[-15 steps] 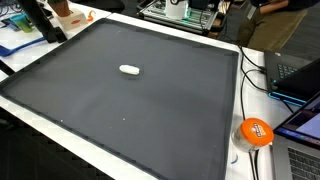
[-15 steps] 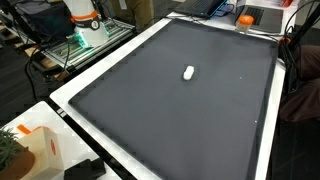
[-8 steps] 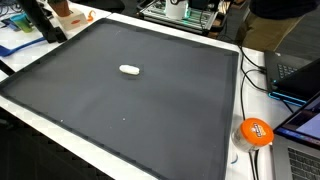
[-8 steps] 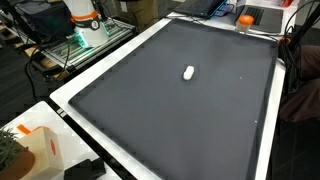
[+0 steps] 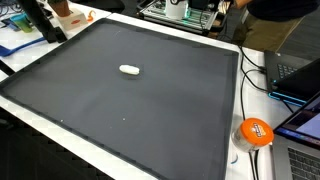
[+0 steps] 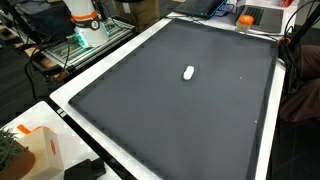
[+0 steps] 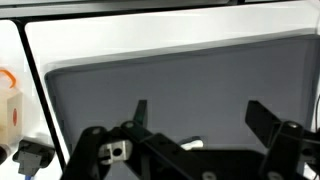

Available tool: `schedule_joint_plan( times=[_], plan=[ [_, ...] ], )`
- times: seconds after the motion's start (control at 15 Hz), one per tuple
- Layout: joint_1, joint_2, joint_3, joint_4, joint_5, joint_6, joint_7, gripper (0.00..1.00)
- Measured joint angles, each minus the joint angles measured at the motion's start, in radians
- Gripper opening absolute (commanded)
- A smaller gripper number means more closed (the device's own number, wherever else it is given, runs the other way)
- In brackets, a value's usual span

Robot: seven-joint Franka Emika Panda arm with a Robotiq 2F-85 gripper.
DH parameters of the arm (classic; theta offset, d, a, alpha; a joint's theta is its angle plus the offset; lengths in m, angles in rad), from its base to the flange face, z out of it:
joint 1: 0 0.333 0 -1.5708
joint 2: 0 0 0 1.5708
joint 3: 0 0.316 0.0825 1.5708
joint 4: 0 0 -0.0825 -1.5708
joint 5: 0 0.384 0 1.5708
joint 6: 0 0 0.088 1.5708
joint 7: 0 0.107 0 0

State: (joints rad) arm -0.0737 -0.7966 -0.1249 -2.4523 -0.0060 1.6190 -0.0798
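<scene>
My pincer [image 7: 200, 122] is released. The small white oblong piece [image 5: 129, 69] looks light, hard, likely slippery; I'd pinch across its narrow width

A big dark mat [image 5: 150, 110] covers most of a white table [image 6: 100, 64]. Off the mat's near right corner sits a round orange thing [image 5: 255, 131], with black cables [image 5: 256, 72] trailing just beside it and a laptop [image 5: 298, 75] further right. Blue papers [image 5: 18, 42] lie at the far left. In an exterior view an orange-and-white carton [image 6: 38, 150] stands beside a small plant [image 6: 8, 150].
</scene>
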Motion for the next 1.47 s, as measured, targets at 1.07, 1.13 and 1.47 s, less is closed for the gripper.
schedule_joint_plan(
  times=[1.07,1.13,1.47],
  plan=[
    [0.014,0.003,0.077,-0.003,0.159,0.038,0.114,1.00],
    [0.020,0.004,0.083,-0.003,0.171,0.045,0.114,1.00],
    [0.057,0.022,0.088,0.001,0.200,0.048,0.088,1.00]
  ],
)
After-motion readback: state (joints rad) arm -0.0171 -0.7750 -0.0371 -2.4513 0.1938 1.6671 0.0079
